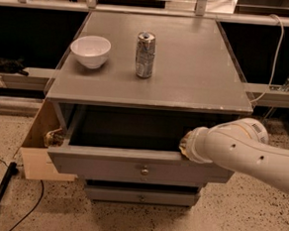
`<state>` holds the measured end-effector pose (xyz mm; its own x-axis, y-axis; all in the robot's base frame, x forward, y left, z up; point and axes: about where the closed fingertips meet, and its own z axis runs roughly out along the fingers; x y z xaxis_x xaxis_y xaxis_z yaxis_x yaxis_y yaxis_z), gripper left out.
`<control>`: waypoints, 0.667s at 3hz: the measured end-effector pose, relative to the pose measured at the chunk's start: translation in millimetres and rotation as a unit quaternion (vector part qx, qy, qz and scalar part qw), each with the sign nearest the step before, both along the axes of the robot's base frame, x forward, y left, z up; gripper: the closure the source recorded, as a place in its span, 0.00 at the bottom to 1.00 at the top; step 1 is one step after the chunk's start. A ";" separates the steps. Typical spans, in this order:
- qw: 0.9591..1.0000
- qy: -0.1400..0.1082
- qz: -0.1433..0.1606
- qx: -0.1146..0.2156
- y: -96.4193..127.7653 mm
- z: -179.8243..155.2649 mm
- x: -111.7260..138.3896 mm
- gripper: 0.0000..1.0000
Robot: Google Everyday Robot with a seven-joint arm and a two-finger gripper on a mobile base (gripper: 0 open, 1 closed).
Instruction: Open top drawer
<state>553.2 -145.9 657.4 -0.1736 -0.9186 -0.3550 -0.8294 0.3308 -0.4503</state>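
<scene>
Hand (pixel 185 145) at right front rim of open top drawer (pixel 101 165); grip indiscernible

High front view down onto cabinet (pixel 187 76) (gripper (pixel 185 143) at top drawer (pixel 101 167) rim)

Top drawer (pixel 106 165) open: left and middle free, right corner blocked.
The gripper (pixel 184 146) sits at its right front rim, the arm (pixel 251 155) crossing that corner; 1 bowl (pixel 90 50) and 1 can (pixel 145 54) stand on the cabinet top (pixel 202 72) above.
</scene>
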 end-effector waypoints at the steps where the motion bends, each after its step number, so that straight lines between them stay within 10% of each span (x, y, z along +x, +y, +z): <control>1: 1.000 0.001 0.001 -0.003 -0.3 -2.8 1.6 1.00; 2: 1.000 0.001 0.001 -0.003 -0.3 -2.8 1.6 0.86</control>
<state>554.8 -146.2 654.6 -0.1728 -0.9208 -0.3496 -0.8303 0.3271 -0.4512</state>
